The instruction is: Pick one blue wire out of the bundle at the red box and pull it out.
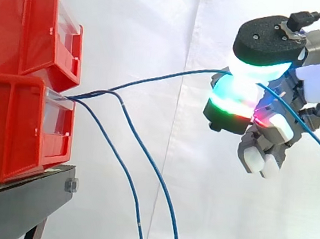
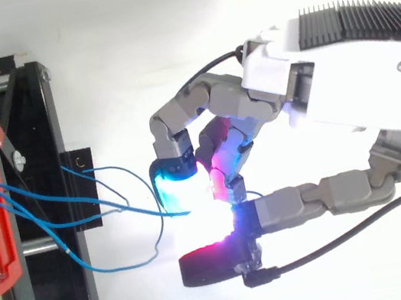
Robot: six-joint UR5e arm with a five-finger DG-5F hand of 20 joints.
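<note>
Now pinched betw. curled pads (image 2: 179,192) of robot hand (image 2: 345,86), right of red box (image 1: 15,125): one blue wire (image 1: 152,79), held above sagging bundle (image 1: 81,97), prob. to drag out that one alone.

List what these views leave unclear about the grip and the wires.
Side view: glow from the fingers washes out exactly where they pinch the blue wire.
Side view: the two slack wires run off the bottom edge.
Both views: the wires' roots are hidden inside the red box.
</note>
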